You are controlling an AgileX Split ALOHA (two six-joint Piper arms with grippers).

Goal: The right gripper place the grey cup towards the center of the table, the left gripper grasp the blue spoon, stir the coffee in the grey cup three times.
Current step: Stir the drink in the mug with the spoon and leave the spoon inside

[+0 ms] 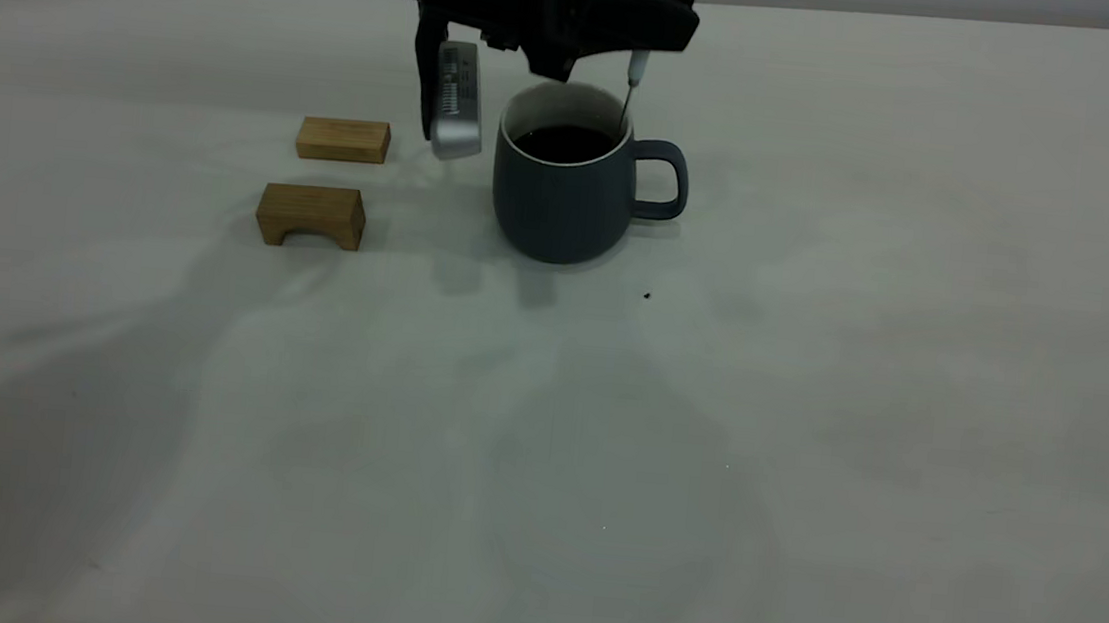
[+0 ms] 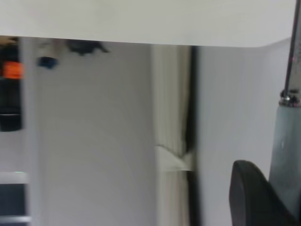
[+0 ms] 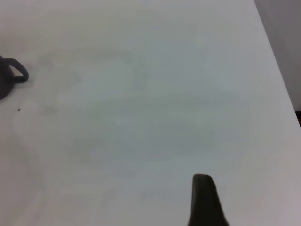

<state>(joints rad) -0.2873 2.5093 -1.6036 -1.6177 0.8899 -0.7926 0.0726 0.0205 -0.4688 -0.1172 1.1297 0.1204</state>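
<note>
Pale tabletop (image 1: 806, 424) carries the grey cup (image 1: 564, 197) near its middle, so placing looks done. Above it, the left hand (image 1: 655, 19) pinches the blue spoon (image 1: 634, 83), tip in the coffee (image 1: 565, 142); stirring remains. The right hand (image 3: 204, 202) sits well apart, its grip impossible to judge.

flat wooden block (image 1: 343, 139), arched wooden block (image 1: 311, 216)

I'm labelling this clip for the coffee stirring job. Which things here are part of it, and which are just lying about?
Part of the job:
- grey cup
- coffee in it
- blue spoon, dipped into the cup
- left gripper, holding the spoon
- right gripper, off to the side over bare table

Lying about:
- flat wooden block
- arched wooden block
</note>
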